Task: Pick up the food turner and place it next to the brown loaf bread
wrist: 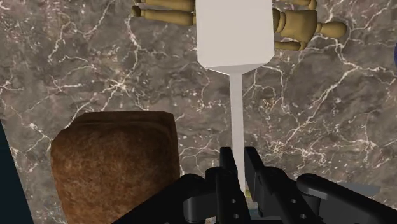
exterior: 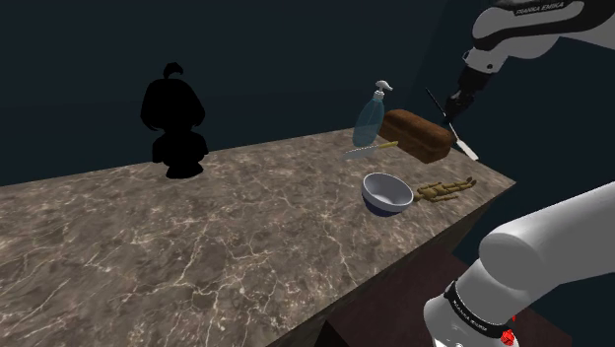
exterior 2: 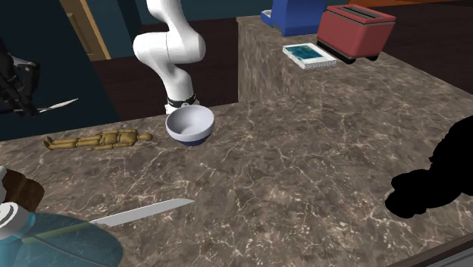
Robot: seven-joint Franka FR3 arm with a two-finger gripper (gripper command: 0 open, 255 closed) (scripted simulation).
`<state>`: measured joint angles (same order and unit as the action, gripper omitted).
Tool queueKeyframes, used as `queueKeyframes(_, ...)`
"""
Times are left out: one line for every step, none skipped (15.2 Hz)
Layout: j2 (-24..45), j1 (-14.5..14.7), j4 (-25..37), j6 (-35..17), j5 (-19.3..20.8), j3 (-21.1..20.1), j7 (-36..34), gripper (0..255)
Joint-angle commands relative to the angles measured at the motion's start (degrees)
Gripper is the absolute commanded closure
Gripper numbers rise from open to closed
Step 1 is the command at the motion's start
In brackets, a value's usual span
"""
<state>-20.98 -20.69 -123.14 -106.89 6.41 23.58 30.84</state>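
My gripper point(wrist: 238, 159) is shut on the thin shaft of the food turner point(wrist: 234, 38), whose flat white blade hangs past the fingertips above the marble table. The brown loaf bread point(wrist: 114, 168) lies on the table just beside and below the gripper. From the shoulder view, the gripper point(exterior: 456, 106) hovers over the table's far right corner with the turner point(exterior: 463, 146) slanting down beside the loaf point(exterior: 419, 134). At the second exterior view's left edge, the gripper point(exterior 2: 21, 91) holds the turner point(exterior 2: 61, 105) in the air, and the loaf point(exterior 2: 21, 190) shows below.
A wooden mannequin point(exterior: 445, 188) lies near the table edge under the turner's blade. A white bowl point(exterior: 387, 192), a blue spray bottle point(exterior: 370, 116) and a pale-bladed knife point(exterior: 373, 149) are near the loaf. A black silhouette figure point(exterior: 175, 123) stands far off. A red toaster point(exterior 2: 356, 30) sits on another counter.
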Motion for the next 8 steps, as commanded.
queueKeyframes(1.3, -0.9, 1.2, -0.2, 0.2, 2.5, 3.5, 255)
queueKeyframes(1.9, -1.3, 1.8, -0.2, 0.2, 3.6, 5.0, 255)
queueKeyframes(2.5, -1.6, 2.6, -0.1, 0.1, 4.7, 6.6, 255)
queueKeyframes(3.2, -2.0, 3.4, 0.0, 0.0, 5.9, 8.2, 255)
queueKeyframes(4.0, -2.4, 4.3, 0.0, -0.2, 7.0, 9.8, 255)
queueKeyframes(4.9, -2.7, 5.2, 0.1, -0.4, 8.1, 11.4, 255)
queueKeyframes(5.9, -3.0, 6.2, 0.2, -0.7, 9.3, 13.1, 255)
queueKeyframes(6.9, -3.3, 7.3, 0.3, -1.1, 10.5, 14.8, 255)
